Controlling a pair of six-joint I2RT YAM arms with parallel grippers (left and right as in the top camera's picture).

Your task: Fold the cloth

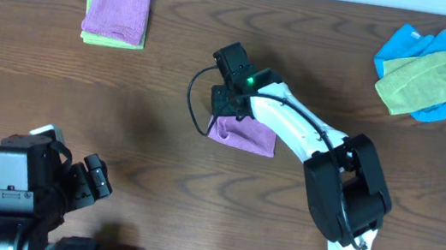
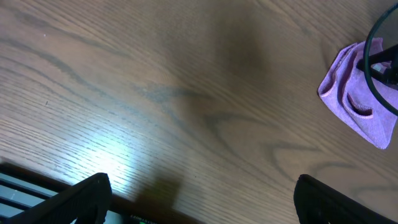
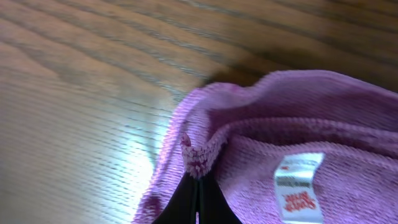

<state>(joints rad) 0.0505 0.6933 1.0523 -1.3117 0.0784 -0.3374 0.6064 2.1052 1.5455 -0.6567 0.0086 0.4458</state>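
- A glossy white, rounded forearm shell (image 1: 292, 125) forms the right arm's long link.
- At that shell's far end: a black wrist block (image 1: 232, 70) with a small green light (image 1: 250, 80) and a thin black looping cable (image 1: 194, 95).
- At the shell's near end: a bulky black joint housing (image 1: 348, 193).
- Well left of the shell: the left arm's boxy black housings (image 1: 17, 180); left gripper (image 2: 208, 198) with matte black fingers (image 2: 84, 196).

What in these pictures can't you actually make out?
- Overhead: the right arm covers the top of the purple cloth, so its folds are hidden.
- Right wrist: the white tag is blurred and cut by the bottom edge; its print is unreadable.
- Left wrist: the left gripper shows only two finger ends at the bottom edge.
- Overhead: the blue cloth lies partly under a green cloth.
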